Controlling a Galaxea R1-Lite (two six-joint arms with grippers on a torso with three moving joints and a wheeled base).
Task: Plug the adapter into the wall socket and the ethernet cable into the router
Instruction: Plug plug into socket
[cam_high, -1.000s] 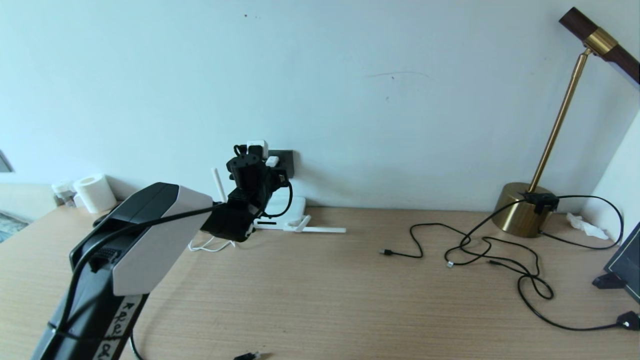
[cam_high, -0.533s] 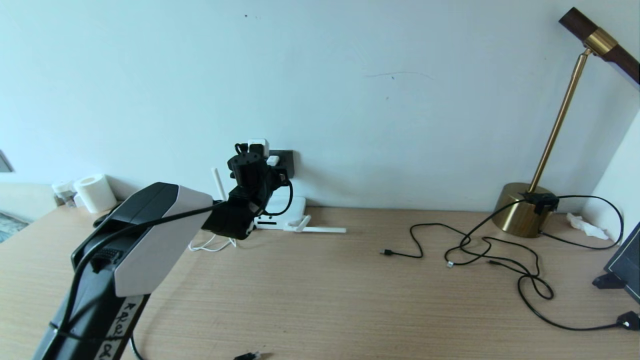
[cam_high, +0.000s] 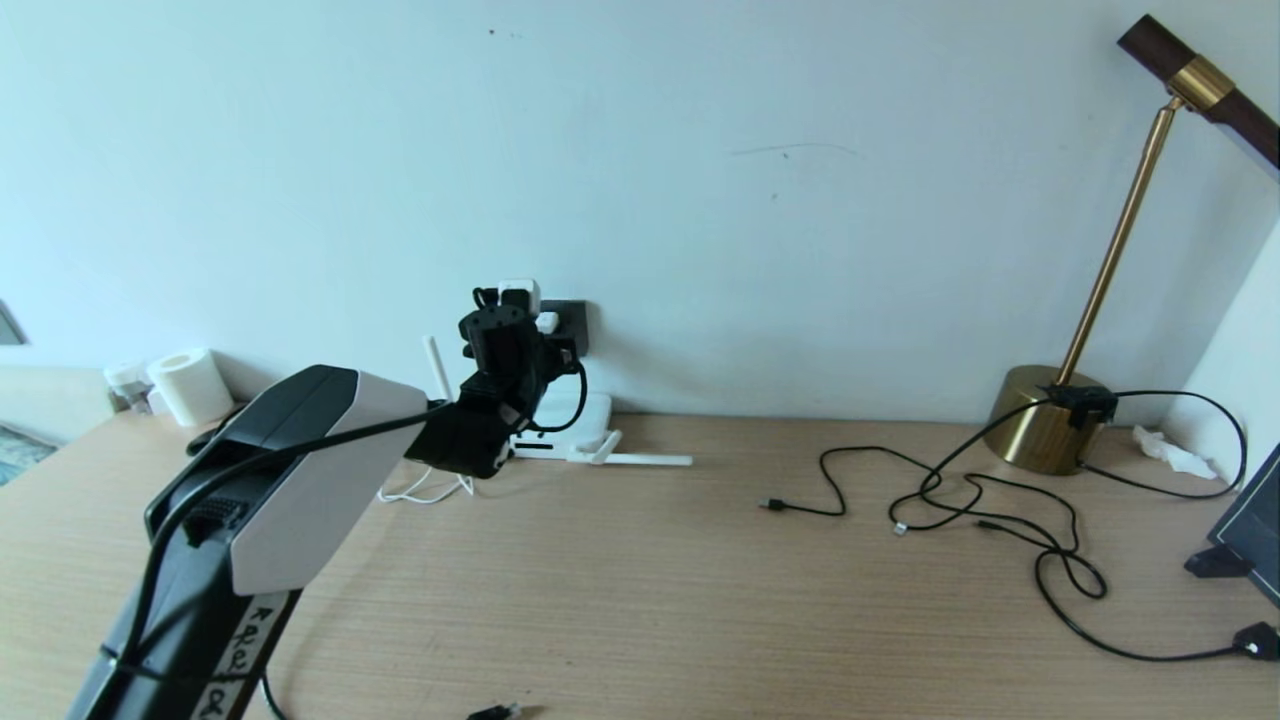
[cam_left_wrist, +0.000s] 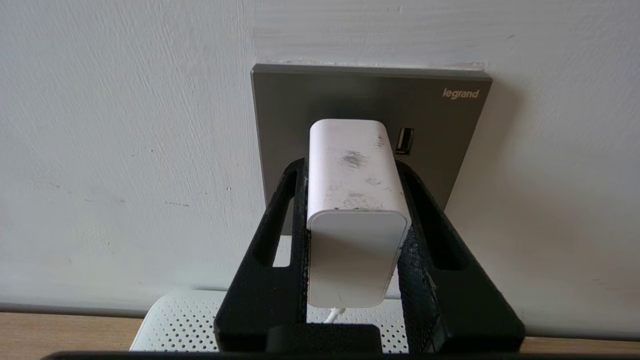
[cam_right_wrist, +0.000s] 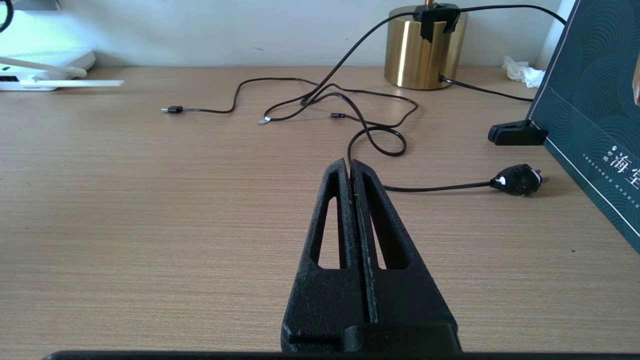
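Head view: left gripper (cam_high: 515, 300) and adapter (cam_high: 519, 293) slightly nearer wall socket (cam_high: 573, 315).

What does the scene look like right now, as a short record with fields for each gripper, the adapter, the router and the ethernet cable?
left gripper: shut on the adapter, front end against the wall socket
right gripper: shut, empty, over the desk
router: on the desk below the socket
ethernet cable: plug lying at the desk's near edge
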